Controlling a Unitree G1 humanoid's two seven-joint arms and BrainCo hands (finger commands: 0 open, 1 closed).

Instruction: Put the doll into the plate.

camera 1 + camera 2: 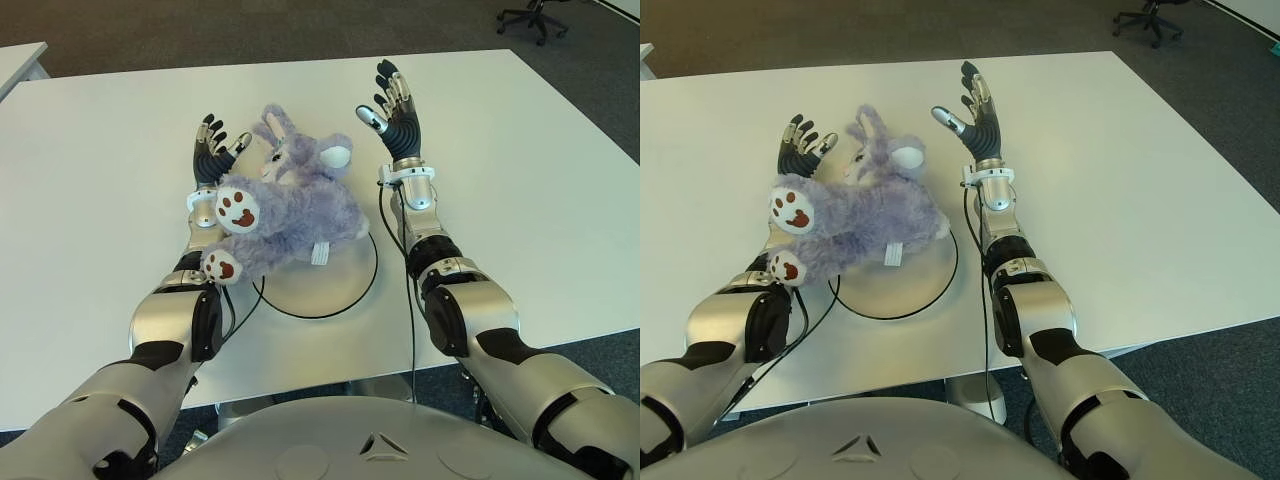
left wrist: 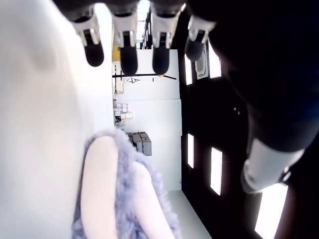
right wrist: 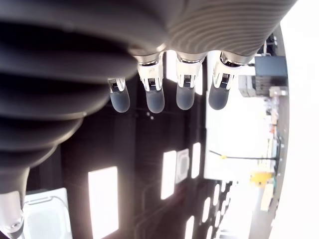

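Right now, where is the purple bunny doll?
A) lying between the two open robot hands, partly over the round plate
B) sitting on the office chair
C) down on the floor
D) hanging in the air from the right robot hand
A: the doll lies between the left robot hand and right robot hand, both open, its body overlapping the plate.

The doll (image 1: 290, 205) fills the gap between the 2 raised hands, sprawling over the plate (image 1: 330, 280) and the left forearm. Right of the right hand (image 1: 397, 115), the tabletop (image 1: 520, 170) lies bare; so does the stretch beyond both.
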